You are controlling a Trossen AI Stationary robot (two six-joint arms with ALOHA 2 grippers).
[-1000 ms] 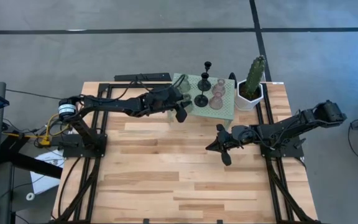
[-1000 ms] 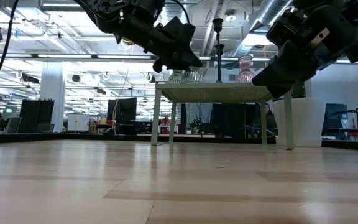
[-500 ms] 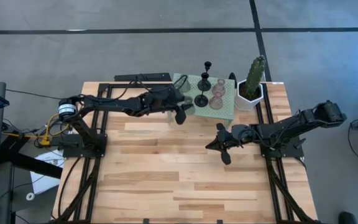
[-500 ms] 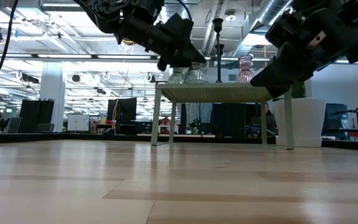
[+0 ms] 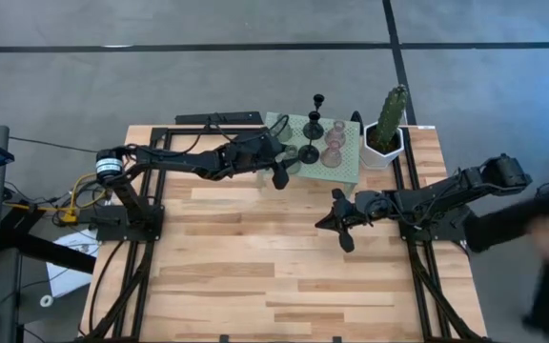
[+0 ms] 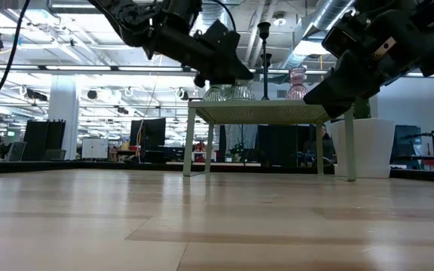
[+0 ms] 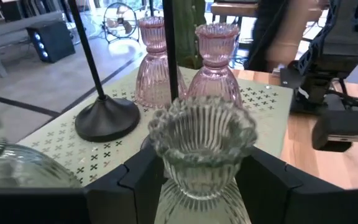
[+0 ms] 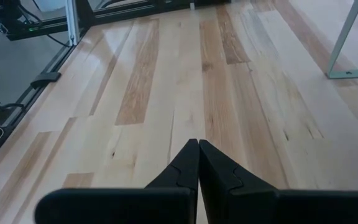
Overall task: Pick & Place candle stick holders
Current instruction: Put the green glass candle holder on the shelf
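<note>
A mint perforated stand (image 5: 351,162) at the table's far edge carries two black thin-stemmed holders (image 5: 310,151), two pinkish glass holders (image 5: 333,148) and pale green glass ones (image 6: 215,92). My left gripper (image 5: 284,160) reaches over the stand's left end and is part open around one pale green holder (image 7: 201,143). Another pale green holder (image 7: 17,174) stands close beside it. My right gripper (image 5: 324,224) is shut and empty, above the bare table in front of the stand (image 8: 198,146). My left gripper has the pale green holder between its two fingers (image 7: 143,180), at its ribbed body below the scalloped rim (image 7: 197,186). The fingers come level from the table's left. The holder stands upright. The gripper hides its base, but it rests on the stand.
A green cactus in a white pot (image 5: 387,124) stands just right of the stand. The black holders' tall stems (image 7: 169,56) rise right behind the holder between my left gripper's fingers. A blurred person (image 5: 541,229) is beside the table's right edge. Bare wood lies toward the near edge (image 5: 255,276).
My left gripper has gone a little toward the table's right, farther in over the stand, and opened a little wider around the pale green holder. The holder stays upright and has drawn away from the pale green one beside it. A person has come into view at the right.
</note>
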